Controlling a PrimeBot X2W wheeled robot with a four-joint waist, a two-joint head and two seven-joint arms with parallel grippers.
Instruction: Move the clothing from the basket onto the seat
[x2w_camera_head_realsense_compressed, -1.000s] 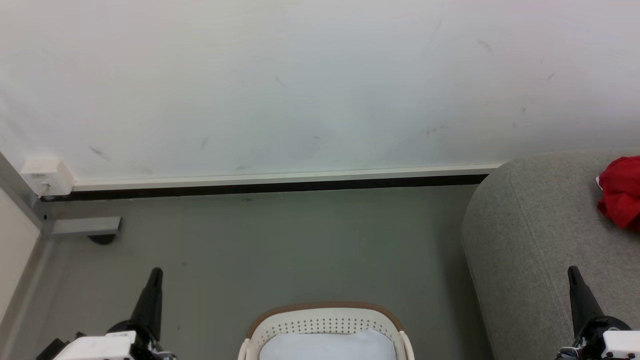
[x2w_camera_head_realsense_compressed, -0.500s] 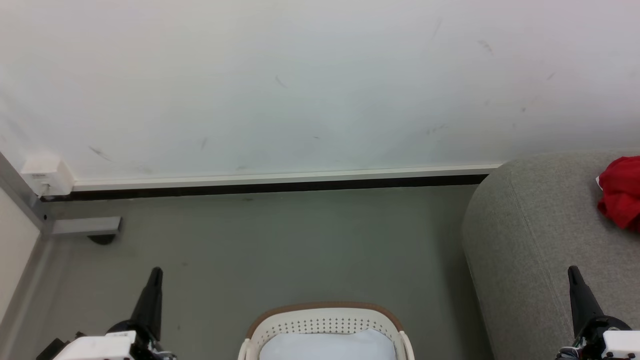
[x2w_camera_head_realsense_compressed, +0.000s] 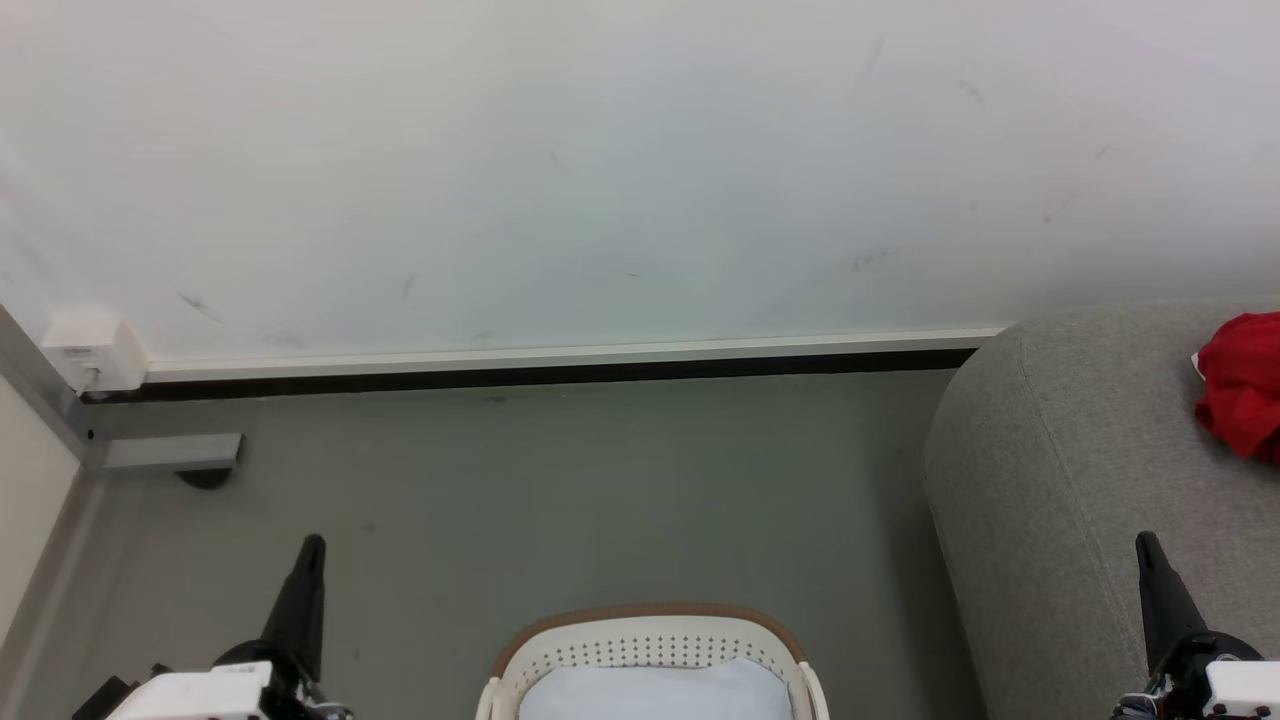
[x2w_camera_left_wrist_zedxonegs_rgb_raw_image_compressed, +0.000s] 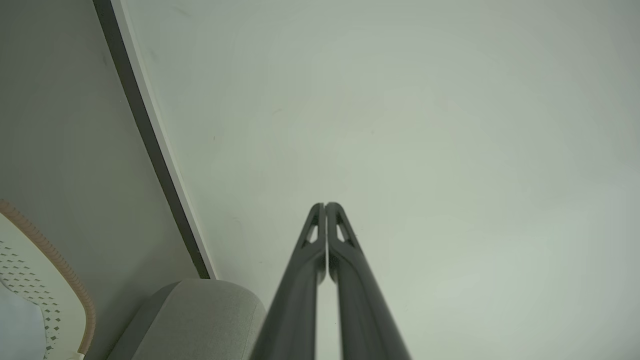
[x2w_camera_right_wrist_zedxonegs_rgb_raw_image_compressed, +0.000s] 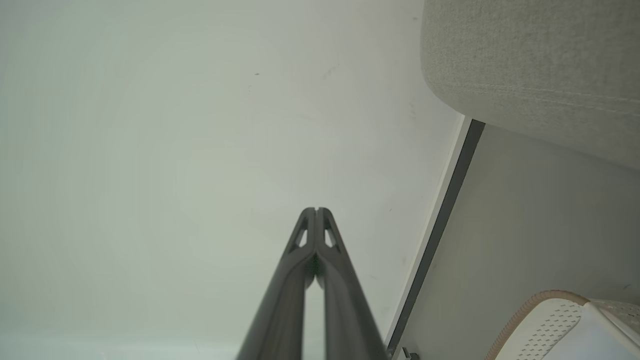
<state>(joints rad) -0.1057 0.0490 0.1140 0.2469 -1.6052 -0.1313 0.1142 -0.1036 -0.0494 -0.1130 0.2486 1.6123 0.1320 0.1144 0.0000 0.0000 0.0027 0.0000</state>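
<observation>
Holding jaws clenched and empty on left gripper (x2w_camera_head_realsense_compressed: 312, 546) and right gripper (x2w_camera_head_realsense_compressed: 1146, 545), flanking oval cream-white perforated plastic basket (x2w_camera_head_realsense_compressed: 650, 614); finding bright red fabric clothing (x2w_camera_head_realsense_compressed: 1243, 385) lying already on light grey upholstered seat (x2w_camera_head_realsense_compressed: 1050, 450), ahead and right of right gripper, nearer that arm.

Home-like room: upholstered seat (x2w_camera_head_realsense_compressed: 1060, 470), laundry basket (x2w_camera_head_realsense_compressed: 640, 648), scuffed wall (x2w_camera_head_realsense_compressed: 600, 150).

Left claw (x2w_camera_head_realsense_compressed: 311, 545) and right claw (x2w_camera_head_realsense_compressed: 1146, 543) closed, empty.

The floor (x2w_camera_head_realsense_compressed: 600, 480) and seat (x2w_camera_head_realsense_compressed: 1060, 480) before me
The basket (x2w_camera_head_realsense_compressed: 650, 648) stands on the floor; the clothing (x2w_camera_head_realsense_compressed: 1240, 385) lies on the seat.
</observation>
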